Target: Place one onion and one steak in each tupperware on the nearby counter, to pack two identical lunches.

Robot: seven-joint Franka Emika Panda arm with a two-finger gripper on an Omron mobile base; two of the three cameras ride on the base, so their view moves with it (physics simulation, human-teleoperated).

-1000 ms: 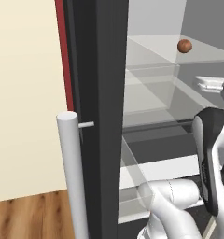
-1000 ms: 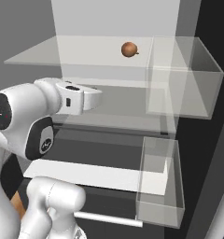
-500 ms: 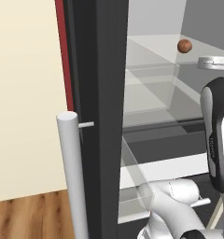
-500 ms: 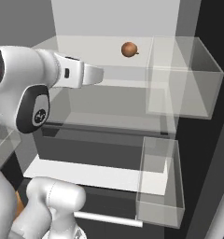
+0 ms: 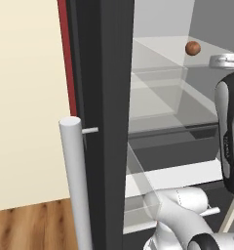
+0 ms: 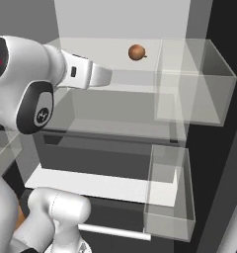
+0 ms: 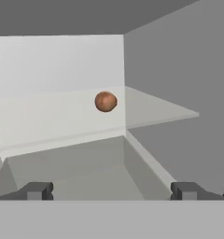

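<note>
The robot's two-finger gripper (image 7: 109, 190) has its dark finger tips spread wide with nothing between them, levelled at the open fridge. Ahead of it, well apart and a little above the line of the tips, the small orange-brown round onion (image 7: 105, 101) sits on the upper translucent glass shelf (image 7: 53, 116), around the middle of that shelf's depth, clear of the grey side wall. From the right base camera, the onion (image 6: 137, 52) lies beyond and to the right of the white hand, just left of the clear door bin (image 6: 194, 81). A round ball has no long axis, so I judge the reach needs only a forward, slightly upward travel.
</note>
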